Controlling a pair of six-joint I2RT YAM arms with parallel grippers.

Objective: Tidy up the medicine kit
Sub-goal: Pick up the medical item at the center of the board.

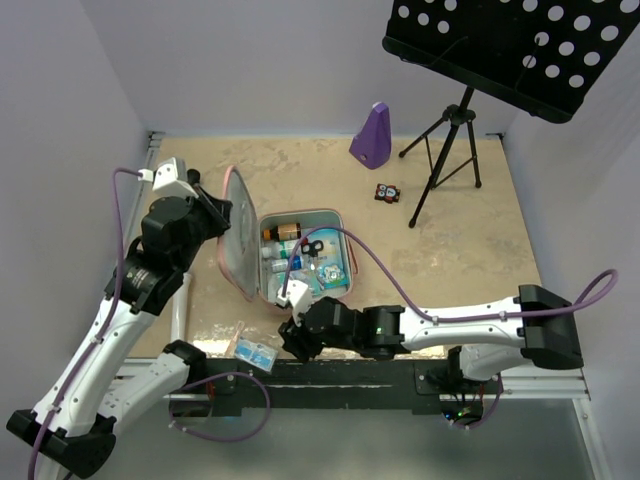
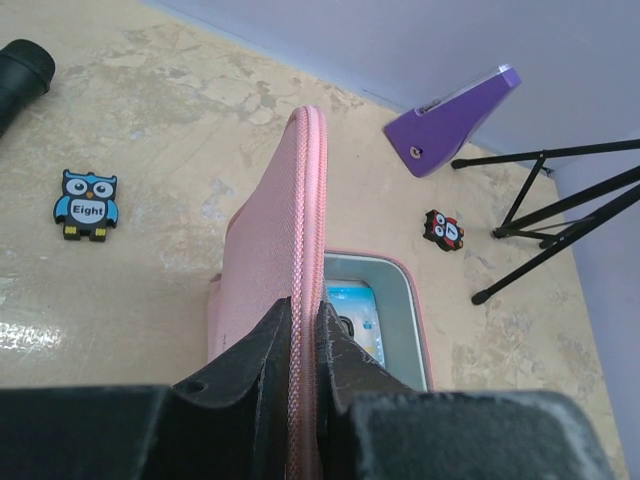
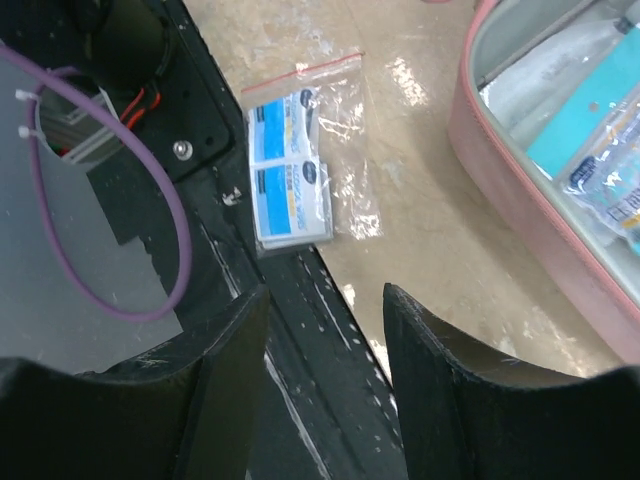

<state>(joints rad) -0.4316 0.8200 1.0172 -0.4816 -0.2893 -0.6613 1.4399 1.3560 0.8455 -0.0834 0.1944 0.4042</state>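
While the left gripper (image 2: 305, 320) pinches its upright lid (image 2: 290, 230), the pink medicine kit (image 3: 510, 215) lies left of table centre, long axis roughly twelve to six o'clock, tray facing up, lid at nine. The right gripper (image 3: 325, 300) hangs open and empty near a zip bag (image 3: 300, 160) at the kit's seven o'clock.

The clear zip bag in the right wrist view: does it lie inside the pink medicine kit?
No, the clear zip bag lies on the table outside the medicine kit, apart from its pink wall.
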